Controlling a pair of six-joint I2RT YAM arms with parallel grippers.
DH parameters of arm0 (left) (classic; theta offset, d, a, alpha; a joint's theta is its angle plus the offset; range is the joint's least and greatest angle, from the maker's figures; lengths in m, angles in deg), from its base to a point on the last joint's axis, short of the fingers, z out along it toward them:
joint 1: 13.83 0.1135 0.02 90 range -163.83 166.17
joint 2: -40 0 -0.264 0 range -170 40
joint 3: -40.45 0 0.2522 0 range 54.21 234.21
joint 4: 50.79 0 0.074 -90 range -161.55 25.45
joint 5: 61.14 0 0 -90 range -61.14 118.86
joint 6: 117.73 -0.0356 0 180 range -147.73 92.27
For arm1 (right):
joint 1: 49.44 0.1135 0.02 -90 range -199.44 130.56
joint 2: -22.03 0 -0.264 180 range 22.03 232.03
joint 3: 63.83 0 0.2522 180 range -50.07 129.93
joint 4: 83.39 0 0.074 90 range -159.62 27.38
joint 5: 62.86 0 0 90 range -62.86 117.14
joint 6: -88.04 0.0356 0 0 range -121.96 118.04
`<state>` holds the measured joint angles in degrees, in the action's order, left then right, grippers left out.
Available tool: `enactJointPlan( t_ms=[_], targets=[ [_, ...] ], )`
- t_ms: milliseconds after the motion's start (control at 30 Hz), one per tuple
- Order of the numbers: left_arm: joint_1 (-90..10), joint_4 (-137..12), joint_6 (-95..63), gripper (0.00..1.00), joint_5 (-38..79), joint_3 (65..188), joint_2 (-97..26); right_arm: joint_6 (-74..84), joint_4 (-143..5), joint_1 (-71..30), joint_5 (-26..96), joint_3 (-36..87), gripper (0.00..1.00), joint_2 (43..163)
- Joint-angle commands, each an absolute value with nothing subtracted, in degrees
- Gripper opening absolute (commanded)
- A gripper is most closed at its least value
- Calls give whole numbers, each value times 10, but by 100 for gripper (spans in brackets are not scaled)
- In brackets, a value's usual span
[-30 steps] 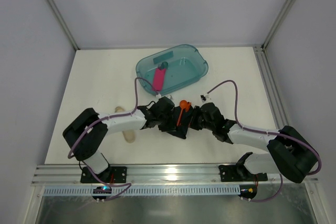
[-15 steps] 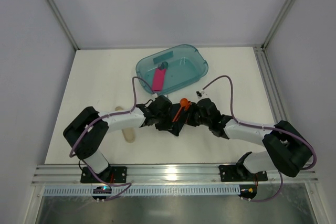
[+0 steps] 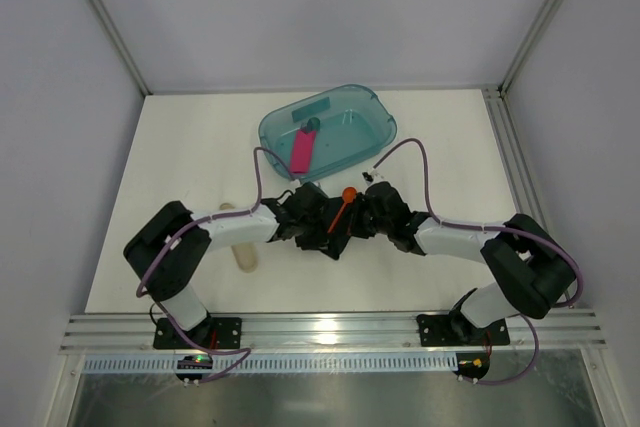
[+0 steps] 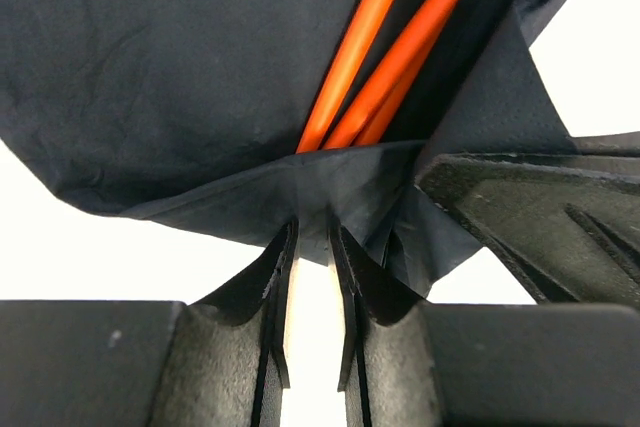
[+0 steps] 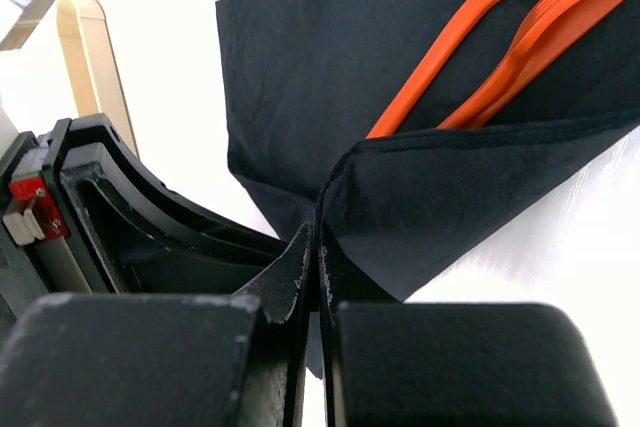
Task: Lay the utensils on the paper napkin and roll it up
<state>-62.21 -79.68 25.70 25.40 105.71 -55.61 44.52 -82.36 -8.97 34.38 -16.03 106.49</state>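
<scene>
The black paper napkin (image 3: 335,243) lies mid-table between my two grippers, with a fold raised over the orange utensils (image 3: 343,209). My left gripper (image 3: 318,223) is slightly open at a fold of the napkin (image 4: 200,77), and the orange handles (image 4: 385,67) run under that fold. My right gripper (image 3: 366,221) is shut on the napkin's lifted edge (image 5: 450,187). In the right wrist view the orange spoon (image 5: 470,22) and the other utensils (image 5: 560,22) lie on the napkin, partly covered by the fold. The two grippers sit close together, facing each other.
A teal translucent tub (image 3: 372,125) stands at the back centre with a pink flat bar (image 3: 303,150) in it. A pale beige tube (image 3: 243,258) lies beside the left arm and also shows in the right wrist view (image 5: 85,57). Metal frame posts rise at the back corners.
Both grippers have moved a little to the left, carrying the napkin's edge over the utensils. The right arm has stretched further in.
</scene>
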Motion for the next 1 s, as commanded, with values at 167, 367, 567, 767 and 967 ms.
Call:
enactJointPlan(
  t_ms=[167,367,567,767,967],
  targets=[
    [-593,-827,226,23,279,1090,-536,426,-835,-91,347,-154,4,1049],
    [-590,-824,221,23,265,1092,-527,424,-832,-91,349,-156,4,1046],
    [-587,-823,213,23,266,1094,-532,424,-831,-91,346,-159,4,1041],
    [-585,-816,203,23,260,1097,-538,423,-828,-91,344,-158,4,1040],
    [-584,-819,195,22,262,1098,-537,424,-825,-91,341,-158,4,1040]
  ],
)
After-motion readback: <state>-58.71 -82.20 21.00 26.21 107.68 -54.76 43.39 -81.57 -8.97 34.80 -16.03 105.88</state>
